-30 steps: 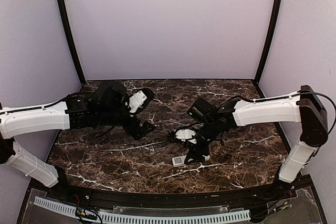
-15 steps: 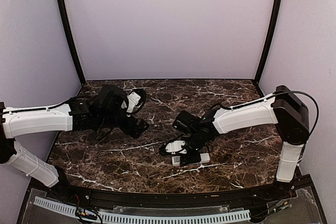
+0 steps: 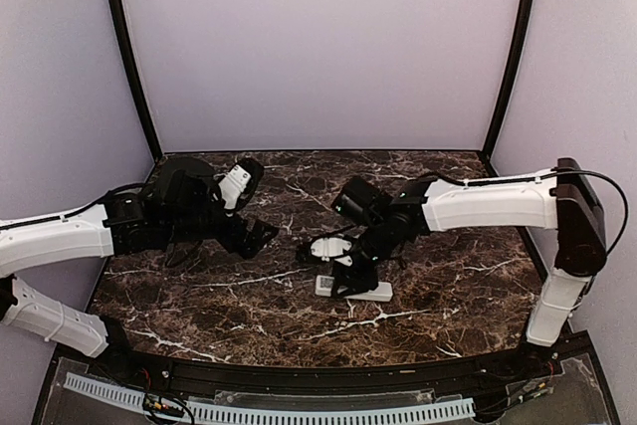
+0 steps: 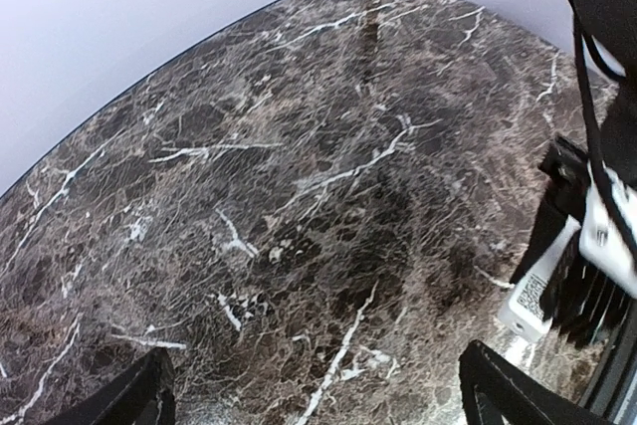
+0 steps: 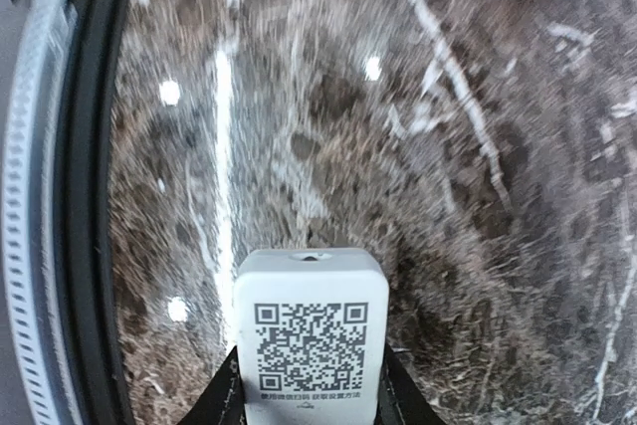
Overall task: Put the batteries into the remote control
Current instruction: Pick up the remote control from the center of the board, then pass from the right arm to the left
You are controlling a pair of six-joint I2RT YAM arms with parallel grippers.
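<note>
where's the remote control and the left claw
remote control [image 5: 311, 345]: right wrist view, on its qr code label
left claw [image 4: 314, 390]: left wrist view, midway between its open fingertips

High rear overview, left wrist low across table [image 4: 299, 196], right wrist close, all sharing remote control [image 5: 311, 335]

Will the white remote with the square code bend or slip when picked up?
Probably stiff: the white remote looks like a hard straight-edged plastic bar. It may slip: its shell looks smooth where the right gripper pinches its sides. Being flat, it likely won't roll.
</note>
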